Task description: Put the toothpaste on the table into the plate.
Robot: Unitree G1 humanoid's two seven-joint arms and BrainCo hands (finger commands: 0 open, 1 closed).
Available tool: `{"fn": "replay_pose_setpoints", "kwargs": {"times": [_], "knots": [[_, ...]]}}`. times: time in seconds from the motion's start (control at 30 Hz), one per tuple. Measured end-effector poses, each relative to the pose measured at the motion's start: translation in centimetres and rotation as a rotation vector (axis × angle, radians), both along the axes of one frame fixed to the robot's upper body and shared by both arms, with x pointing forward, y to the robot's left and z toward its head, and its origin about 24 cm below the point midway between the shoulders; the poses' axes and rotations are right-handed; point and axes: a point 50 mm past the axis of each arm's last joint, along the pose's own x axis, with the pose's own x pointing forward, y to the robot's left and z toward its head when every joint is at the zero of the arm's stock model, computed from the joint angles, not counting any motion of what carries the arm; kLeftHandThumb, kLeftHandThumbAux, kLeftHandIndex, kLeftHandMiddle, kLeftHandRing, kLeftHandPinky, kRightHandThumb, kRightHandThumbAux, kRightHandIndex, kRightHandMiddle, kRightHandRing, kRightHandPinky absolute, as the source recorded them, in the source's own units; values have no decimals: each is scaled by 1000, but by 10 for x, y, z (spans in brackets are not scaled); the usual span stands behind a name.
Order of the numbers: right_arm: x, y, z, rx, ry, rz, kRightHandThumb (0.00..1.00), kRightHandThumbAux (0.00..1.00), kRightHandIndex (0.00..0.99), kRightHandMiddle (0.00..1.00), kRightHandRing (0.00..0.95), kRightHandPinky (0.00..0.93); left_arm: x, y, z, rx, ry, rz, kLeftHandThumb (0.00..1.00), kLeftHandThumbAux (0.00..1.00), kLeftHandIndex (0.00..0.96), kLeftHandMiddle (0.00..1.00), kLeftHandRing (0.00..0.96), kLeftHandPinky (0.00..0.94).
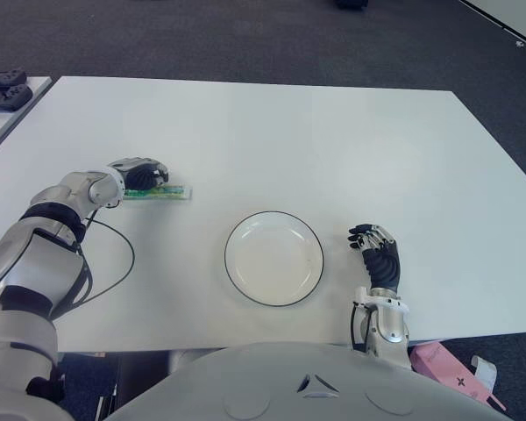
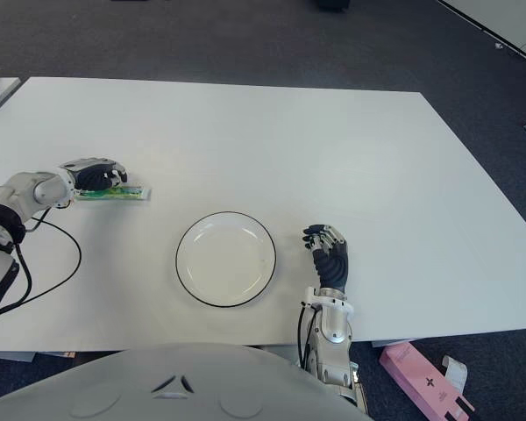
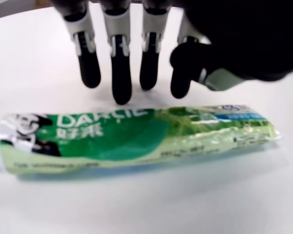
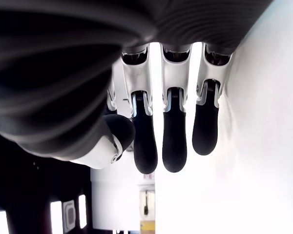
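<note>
The green toothpaste tube (image 1: 164,193) lies flat on the white table (image 1: 333,149), left of the plate; up close, the toothpaste (image 3: 132,141) shows its printed side. My left hand (image 1: 145,174) hovers over the tube's left end. In the left wrist view its fingers (image 3: 120,83) stretch out just beyond the tube and the thumb stays on the same side, so nothing is gripped. The white plate (image 1: 273,258) with a dark rim sits empty at the front centre. My right hand (image 1: 377,253) shows right of the plate, fingers relaxed and holding nothing.
A black cable (image 1: 123,254) loops on the table beside my left arm. A pink box (image 1: 443,364) lies on the floor at the front right. Dark objects (image 1: 4,88) sit on a neighbouring table at the far left.
</note>
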Motion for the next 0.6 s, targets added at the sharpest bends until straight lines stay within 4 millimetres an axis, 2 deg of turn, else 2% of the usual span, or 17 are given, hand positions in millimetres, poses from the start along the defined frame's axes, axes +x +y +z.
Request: {"fn": "replay_pose_setpoints", "kwargs": {"times": [0.03, 0.17, 0.33, 0.37, 0.43, 0.53, 0.6], "knots": [[0, 0, 0, -1, 0, 0, 709, 729, 428, 495, 495, 488, 0, 0, 0, 2, -3, -1, 850, 373, 390, 443, 474, 478], [0, 0, 1, -4, -1, 1, 709, 730, 429, 495, 492, 476, -1, -1, -3, 7, -32, 5, 851, 346, 500, 598, 609, 597], [0, -1, 1, -6, -1, 7, 709, 729, 429, 489, 483, 466, -4, -3, -8, 20, -87, -2, 823, 386, 577, 719, 726, 716], [0, -1, 1, -7, -2, 8, 708, 729, 428, 489, 482, 465, -5, -3, -9, 27, -100, -10, 819, 391, 581, 726, 732, 722], [0, -1, 2, -7, -5, 9, 708, 728, 428, 486, 478, 459, -6, -4, -10, 45, -125, -30, 770, 561, 498, 749, 753, 731], [0, -1, 3, -7, -10, 10, 708, 728, 428, 483, 474, 455, -8, -4, -12, 59, -152, -45, 746, 640, 460, 766, 767, 730], [0, -1, 3, -7, -10, 10, 708, 728, 428, 481, 471, 452, -9, -4, -13, 63, -165, -50, 741, 660, 450, 773, 771, 723]]}}
